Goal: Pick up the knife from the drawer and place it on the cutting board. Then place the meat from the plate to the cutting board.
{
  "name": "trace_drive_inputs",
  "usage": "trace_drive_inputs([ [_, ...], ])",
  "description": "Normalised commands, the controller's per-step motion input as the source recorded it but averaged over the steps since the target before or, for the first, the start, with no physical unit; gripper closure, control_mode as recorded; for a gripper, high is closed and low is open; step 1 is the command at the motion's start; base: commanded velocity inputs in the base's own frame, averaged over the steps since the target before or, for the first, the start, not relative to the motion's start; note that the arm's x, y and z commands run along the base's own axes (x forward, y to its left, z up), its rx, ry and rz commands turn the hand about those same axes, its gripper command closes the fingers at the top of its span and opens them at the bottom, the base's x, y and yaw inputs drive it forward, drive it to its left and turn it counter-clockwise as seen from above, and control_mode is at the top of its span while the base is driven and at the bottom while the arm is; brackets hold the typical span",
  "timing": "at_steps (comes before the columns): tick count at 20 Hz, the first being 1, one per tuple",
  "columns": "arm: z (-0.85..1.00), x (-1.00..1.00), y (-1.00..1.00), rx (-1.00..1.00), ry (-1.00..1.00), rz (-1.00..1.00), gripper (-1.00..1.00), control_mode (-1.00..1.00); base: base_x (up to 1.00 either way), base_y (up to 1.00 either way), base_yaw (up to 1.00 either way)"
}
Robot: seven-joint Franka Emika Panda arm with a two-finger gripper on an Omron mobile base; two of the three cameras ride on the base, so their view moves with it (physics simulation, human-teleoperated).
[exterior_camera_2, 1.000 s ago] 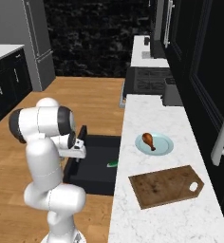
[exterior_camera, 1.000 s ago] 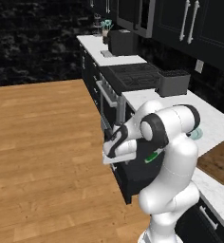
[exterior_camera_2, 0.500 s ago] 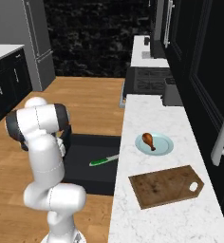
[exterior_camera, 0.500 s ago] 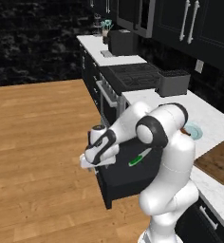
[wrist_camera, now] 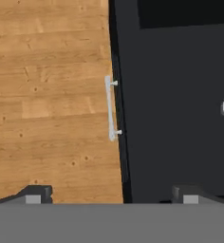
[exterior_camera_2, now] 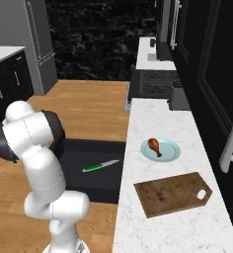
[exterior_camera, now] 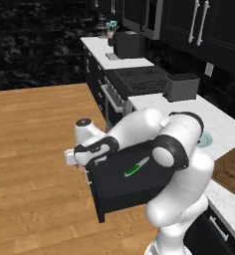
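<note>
Drawer (exterior_camera_2: 96,165) is further out than a second ago, gripper (wrist_camera: 111,197) now backed off above its handle (wrist_camera: 111,108), fingers spread wide, holding nothing. Knife (exterior_camera_2: 99,165) lies flat in the drawer, long axis diagonal, blade toward the counter. Meat (exterior_camera_2: 154,146) sits on the plate (exterior_camera_2: 171,154); cutting board (exterior_camera_2: 173,192) is bare.

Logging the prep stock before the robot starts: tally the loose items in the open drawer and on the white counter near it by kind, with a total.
Green-handled knife with pale blade, in the open black drawer: 1
Round pale blue-green plate: 1
Reddish-brown chicken drumstick, on the plate: 1
Dark brown wooden cutting board: 1
Total: 4
</note>
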Motion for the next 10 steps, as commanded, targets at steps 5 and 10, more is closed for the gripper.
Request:
trace_drive_inputs([
  [5,1.0,0.12,-1.0,-0.11,0.13,-0.39,-1.0,-1.0,0.0,0.0,0.0],
  [10,0.41,0.45,-1.0,-0.13,0.22,-0.41,-1.0,-1.0,0.0,0.0,0.0],
])
